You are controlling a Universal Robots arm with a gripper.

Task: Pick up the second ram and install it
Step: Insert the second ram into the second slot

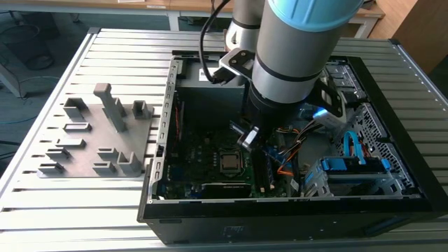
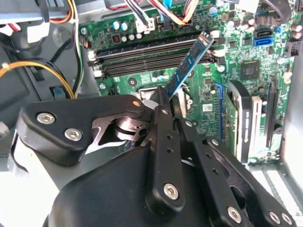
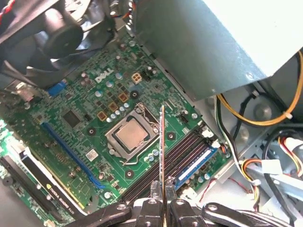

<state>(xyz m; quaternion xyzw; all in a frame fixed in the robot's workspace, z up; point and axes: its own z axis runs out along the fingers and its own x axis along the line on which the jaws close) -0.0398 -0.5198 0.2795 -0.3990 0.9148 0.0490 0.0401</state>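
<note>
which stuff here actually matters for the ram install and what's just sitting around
For the job:
second ram, held in the gripper
memory slots

Just lying about:
grey fixture blocks
CPU socket
blue drive cage

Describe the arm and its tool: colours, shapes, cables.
The arm is a thick silver-grey cylinder with a light blue cap and a dark joint band. A black cable runs beside it. The tool is matte black, built of flat link bars with silver screws.

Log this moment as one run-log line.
tool: shut on second ram | second ram: held above motherboard, near memory slots | install: not seated
</note>
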